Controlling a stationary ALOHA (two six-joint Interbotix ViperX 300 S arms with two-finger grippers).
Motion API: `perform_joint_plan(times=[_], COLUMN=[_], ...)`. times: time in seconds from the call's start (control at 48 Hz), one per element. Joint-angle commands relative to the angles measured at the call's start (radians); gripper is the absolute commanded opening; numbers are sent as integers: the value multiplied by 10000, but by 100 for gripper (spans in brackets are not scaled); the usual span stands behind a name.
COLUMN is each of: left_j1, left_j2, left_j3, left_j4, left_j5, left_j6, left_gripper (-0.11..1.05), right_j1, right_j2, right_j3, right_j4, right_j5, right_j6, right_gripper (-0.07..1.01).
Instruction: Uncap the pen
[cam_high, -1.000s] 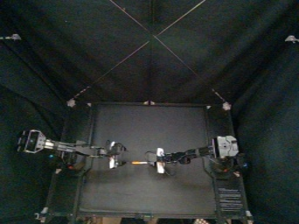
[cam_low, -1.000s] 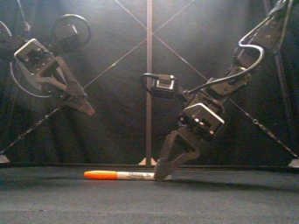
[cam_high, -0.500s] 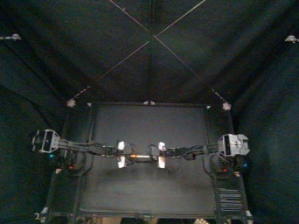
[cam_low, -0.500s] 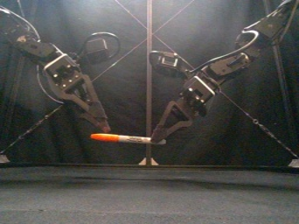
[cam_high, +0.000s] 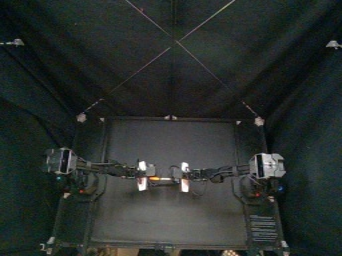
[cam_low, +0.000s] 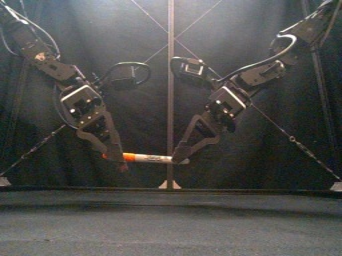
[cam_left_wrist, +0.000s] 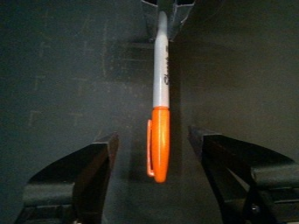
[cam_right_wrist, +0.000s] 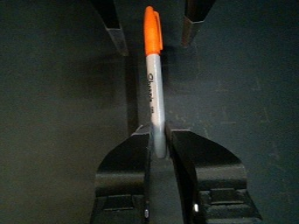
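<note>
A marker pen (cam_low: 150, 157) with a white barrel and an orange cap (cam_low: 130, 156) hangs level above the table. My right gripper (cam_low: 178, 158) is shut on the barrel's end (cam_right_wrist: 152, 101). In the left wrist view the left gripper (cam_left_wrist: 156, 136) is open, a finger on each side of the orange cap (cam_left_wrist: 159, 144) with a gap to both. From above, the pen (cam_high: 160, 181) lies between the left gripper (cam_high: 142, 180) and the right gripper (cam_high: 185, 180), over the table's middle. The right wrist view shows the cap (cam_right_wrist: 151, 31) between the left gripper's fingers (cam_right_wrist: 107, 22).
The black table (cam_high: 167, 220) lies bare under the pen. Black curtains close in the back and both sides.
The right gripper lifted the pen off the table and holds it level. The left gripper swung in from the left and now brackets the orange cap.
</note>
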Motion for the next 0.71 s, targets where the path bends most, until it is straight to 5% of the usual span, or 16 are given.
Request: perform_joint_plan(times=[0.021, 0.271, 0.708], left_j1=[31, 77, 291], left_j2=[-61, -77, -690], left_j3=[-184, -138, 506], left_j4=[199, 353, 353], left_j5=[-46, -15, -261], left_j6=[0, 0, 0], left_gripper=[70, 50, 49], right_j1=[-31, -31, -307], right_j2=[-460, -736, -2178], right_j3=[-169, 123, 1733], right_j4=[0, 15, 230], right_j5=[-46, -46, -445], right_j6=[-15, 15, 61], right_gripper=[52, 52, 52])
